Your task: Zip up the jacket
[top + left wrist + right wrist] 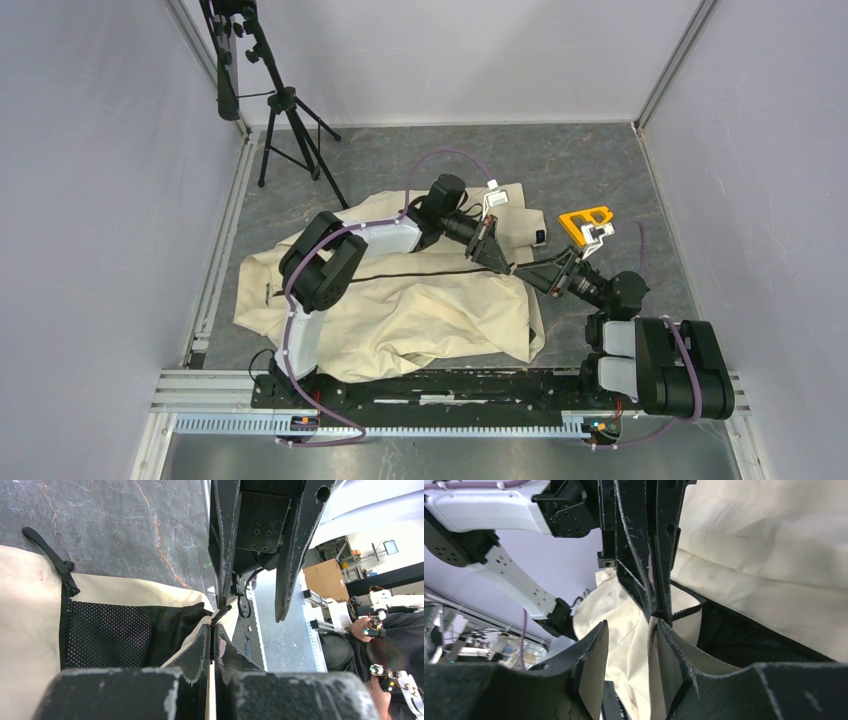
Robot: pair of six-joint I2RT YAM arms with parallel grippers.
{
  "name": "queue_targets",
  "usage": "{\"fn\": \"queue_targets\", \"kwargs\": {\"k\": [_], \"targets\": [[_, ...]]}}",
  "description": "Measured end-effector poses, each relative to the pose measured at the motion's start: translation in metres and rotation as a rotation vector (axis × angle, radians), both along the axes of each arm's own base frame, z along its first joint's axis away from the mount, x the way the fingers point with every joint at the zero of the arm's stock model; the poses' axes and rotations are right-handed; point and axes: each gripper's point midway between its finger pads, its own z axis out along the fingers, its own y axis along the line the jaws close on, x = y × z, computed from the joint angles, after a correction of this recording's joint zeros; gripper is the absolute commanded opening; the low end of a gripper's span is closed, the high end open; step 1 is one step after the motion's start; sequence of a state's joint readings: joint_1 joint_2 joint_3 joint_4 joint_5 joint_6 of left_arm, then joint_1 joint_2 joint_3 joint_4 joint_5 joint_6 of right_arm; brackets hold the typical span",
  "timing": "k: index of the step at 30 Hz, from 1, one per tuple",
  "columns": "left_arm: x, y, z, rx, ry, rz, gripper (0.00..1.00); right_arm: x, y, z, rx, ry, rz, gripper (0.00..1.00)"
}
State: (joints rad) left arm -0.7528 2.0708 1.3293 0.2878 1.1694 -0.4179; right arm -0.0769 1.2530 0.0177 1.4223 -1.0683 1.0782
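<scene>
Got jacket (400,320) spread on desk (600,170), zip (400,274) running L-R. Mid-step: setting grip at zip's end. Pinching fabric edge w/ L jaws shut; straddling same edge w/ R jaws parted, nothing gripped. Next, prob: close R on same edge, then open L.

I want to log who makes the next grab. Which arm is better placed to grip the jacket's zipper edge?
Right, probably. The right gripper is open and free, tip to tip with the left one at the jacket edge. The left gripper is shut on that edge, so it can let go once the right one grips.
</scene>
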Motion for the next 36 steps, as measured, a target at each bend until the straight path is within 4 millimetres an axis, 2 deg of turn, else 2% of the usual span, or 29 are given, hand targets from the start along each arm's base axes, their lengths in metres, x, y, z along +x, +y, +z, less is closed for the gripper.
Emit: {"fn": "queue_targets", "kwargs": {"k": [2,3,6,8,11,12,15,17,19,22,28,36], "targets": [[-0.002,0.001,0.000,-0.005,-0.001,-0.006,0.02,0.001,-0.001,-0.002,-0.018,-0.019,-0.007,0.49],[-0.003,0.002,0.000,-0.009,-0.001,-0.012,0.02,0.002,-0.001,-0.004,-0.032,-0.026,-0.013,0.46],[-0.006,0.002,0.000,-0.012,0.000,-0.021,0.02,0.005,-0.004,-0.015,-0.090,-0.035,-0.040,0.28],[-0.007,0.001,0.000,-0.013,-0.002,-0.024,0.02,0.007,-0.006,-0.021,-0.124,-0.036,-0.054,0.20],[-0.007,0.000,0.000,-0.016,-0.004,-0.025,0.02,0.008,-0.008,-0.028,-0.150,-0.021,-0.065,0.01],[-0.008,0.001,-0.001,-0.015,-0.004,-0.025,0.06,0.009,-0.008,-0.029,-0.152,-0.017,-0.065,0.00],[-0.008,0.001,-0.001,-0.014,-0.003,-0.026,0.34,0.009,-0.008,-0.030,-0.149,-0.014,-0.064,0.00],[-0.009,0.000,0.001,-0.031,-0.005,-0.029,0.46,0.009,-0.008,-0.028,-0.143,-0.014,-0.067,0.00],[-0.009,0.000,0.004,-0.054,-0.005,-0.030,0.52,0.011,-0.009,-0.028,-0.143,-0.013,-0.077,0.00],[-0.010,0.002,0.010,-0.093,0.016,-0.016,0.52,0.013,-0.011,-0.029,-0.142,-0.007,-0.096,0.00],[-0.009,0.001,0.024,-0.168,0.074,0.008,0.47,0.016,-0.013,-0.022,-0.129,-0.023,-0.126,0.00],[-0.001,0.000,0.009,-0.142,0.119,0.121,0.42,0.017,-0.014,-0.020,-0.104,-0.005,-0.144,0.00]]}}
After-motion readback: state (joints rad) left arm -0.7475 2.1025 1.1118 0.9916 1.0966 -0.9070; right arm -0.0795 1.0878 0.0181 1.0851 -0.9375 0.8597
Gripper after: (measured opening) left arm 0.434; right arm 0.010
